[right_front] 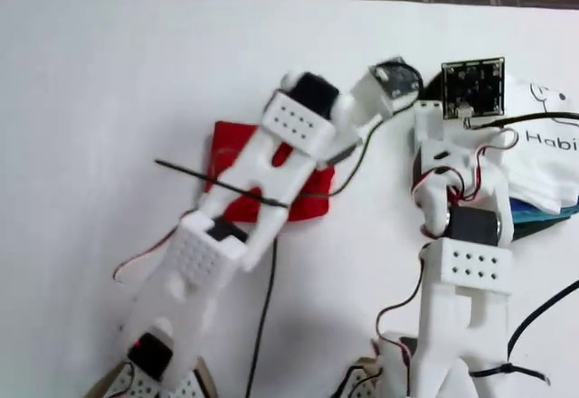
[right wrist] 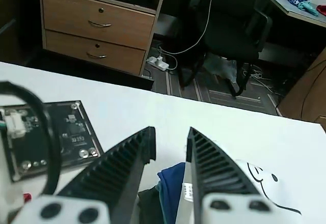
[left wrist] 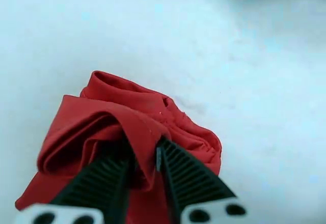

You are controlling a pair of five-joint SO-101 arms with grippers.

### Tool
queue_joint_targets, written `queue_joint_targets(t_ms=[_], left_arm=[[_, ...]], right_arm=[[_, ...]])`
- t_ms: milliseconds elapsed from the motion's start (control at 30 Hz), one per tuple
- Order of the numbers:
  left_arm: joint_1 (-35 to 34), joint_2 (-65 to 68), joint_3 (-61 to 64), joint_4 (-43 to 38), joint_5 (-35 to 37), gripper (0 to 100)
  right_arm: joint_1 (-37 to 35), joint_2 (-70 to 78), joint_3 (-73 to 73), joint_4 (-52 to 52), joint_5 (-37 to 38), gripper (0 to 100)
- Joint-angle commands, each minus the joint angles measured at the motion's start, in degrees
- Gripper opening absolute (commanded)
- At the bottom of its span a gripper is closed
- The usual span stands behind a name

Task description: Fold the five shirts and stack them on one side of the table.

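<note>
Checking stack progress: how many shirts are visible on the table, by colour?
Red shirt: 1, pinched in the left tool
White shirt: 1, top of the stack
Blue shirt: 1
Teal shirt: 1, edge only
Total: 4 clearly visible; a dark layer beneath is unclear.

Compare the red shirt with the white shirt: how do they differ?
The red shirt lies alone mid-table; the white shirt tops a pile at the table's edge. The red shirt is bunched and pinched by the left gripper; no gripper holds the white shirt. Both are on the white table.
</note>
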Motion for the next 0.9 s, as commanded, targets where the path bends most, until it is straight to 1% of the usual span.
queue_joint_targets(t_ms=[0, 100, 133, 233, 300, 333, 500, 667, 767, 867], left_arm=[[0.3, -0.1, -2.5, 0.5, 0.4, 3], [-0.3, -0.4, -2.6, 0.6, 0.4, 3], [-0.4, -0.4, -3.1, 1.1, 0.1, 5], [-2.1, -0.4, -7.3, 3.7, 0.0, 16], [-5.2, -1.3, -10.2, 3.8, 0.0, 23], [-7.1, -2.3, -11.1, 3.8, 0.0, 25], [-17.3, -6.5, -11.3, 3.8, 0.0, 23], [-26.4, -4.0, -8.0, 3.3, 0.2, 23], [-28.7, 0.4, -5.2, 1.1, 0.3, 23], [-29.5, 4.9, -5.1, -1.8, 0.3, 23]], right_arm=[[0.2, -2.4, -0.8, -1.4, -0.5, 11.2], [0.2, -2.4, -0.8, -1.4, -0.5, 11.2], [0.2, -2.4, -0.8, -1.4, -0.5, 11.2], [0.1, -2.2, -0.8, -1.4, -0.5, 11.2], [0.1, -2.2, -0.8, -1.4, -0.5, 11.2], [0.1, -2.2, -0.8, -1.4, -0.5, 11.2], [0.1, -2.1, -0.7, -1.4, -0.5, 11.2], [-2.4, -2.0, -0.3, -1.0, -0.5, 11.2], [-4.8, 0.0, -0.1, -0.9, -0.5, 11.2], [-6.2, 4.7, -0.4, -1.4, -0.5, 11.2]])
